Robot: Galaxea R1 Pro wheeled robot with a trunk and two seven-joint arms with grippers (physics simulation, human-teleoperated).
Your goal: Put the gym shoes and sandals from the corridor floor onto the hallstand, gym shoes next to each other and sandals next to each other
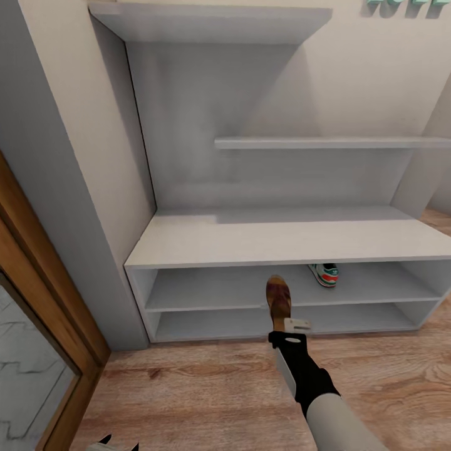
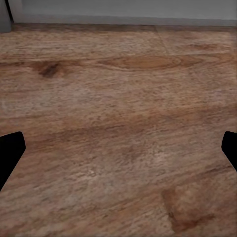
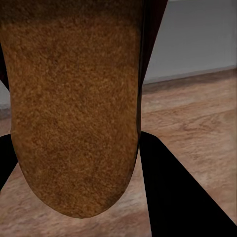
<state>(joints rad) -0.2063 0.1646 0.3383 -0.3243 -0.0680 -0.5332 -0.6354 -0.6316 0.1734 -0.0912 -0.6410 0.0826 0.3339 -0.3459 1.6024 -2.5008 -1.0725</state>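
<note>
My right gripper (image 1: 283, 318) is shut on a brown sandal (image 1: 277, 296), held toe-up just in front of the hallstand's (image 1: 263, 241) lower open tiers. In the right wrist view the tan-brown sandal (image 3: 74, 103) sits between the black fingers (image 3: 170, 190). One gym shoe (image 1: 324, 274), white with a green stripe and red patch, lies on the middle shelf, right of the sandal and deeper in. My left gripper (image 2: 118, 153) hangs open over the wood floor (image 2: 118, 89), its tips (image 1: 118, 442) low at the head view's edge.
Teal letters (image 1: 404, 7) hang above the grey unit, which has two staggered upper shelves (image 1: 326, 143). A grey wall and a wooden door frame (image 1: 50, 294) stand close on the left. Wood floor (image 1: 200, 388) stretches in front of the rack.
</note>
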